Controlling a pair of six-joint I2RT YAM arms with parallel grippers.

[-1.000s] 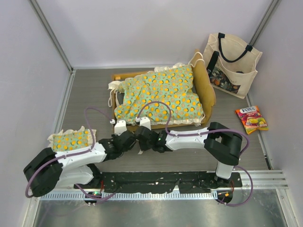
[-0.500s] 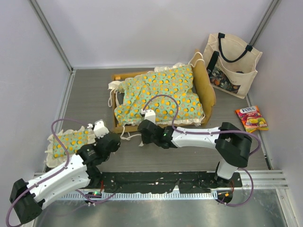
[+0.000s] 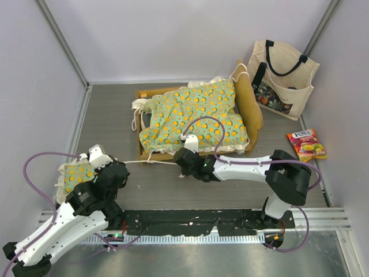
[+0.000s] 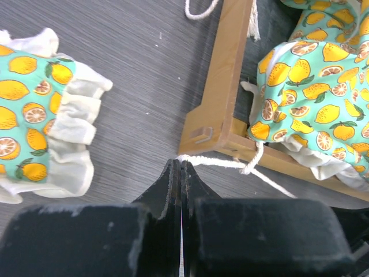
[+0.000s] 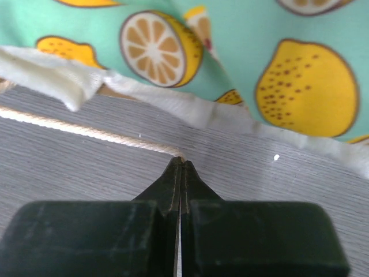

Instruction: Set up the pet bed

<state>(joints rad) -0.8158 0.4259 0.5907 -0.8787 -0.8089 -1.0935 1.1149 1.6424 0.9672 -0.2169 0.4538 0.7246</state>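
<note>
The pet bed's light-wood frame (image 3: 255, 115) stands mid-table with the green orange-print mattress cushion (image 3: 196, 115) lying crumpled in it. A cream tie cord (image 3: 150, 163) runs taut along the frame's near left corner between my two grippers. My left gripper (image 3: 122, 165) is shut on the cord's left end (image 4: 207, 163), just short of the frame corner (image 4: 213, 124). My right gripper (image 3: 180, 161) is shut on the other end (image 5: 86, 131), close under the cushion's ruffled edge (image 5: 242, 52).
The small matching ruffled pillow (image 3: 74, 173) lies at the near left, beside my left arm, and shows in the left wrist view (image 4: 34, 115). A cream tote bag (image 3: 282, 72) stands at the back right. A sweets packet (image 3: 307, 144) lies right of the bed.
My grippers were together at the bed's near left corner. The left one has drawn back to the left and the right one slightly right, pulling the cord taut between them.
</note>
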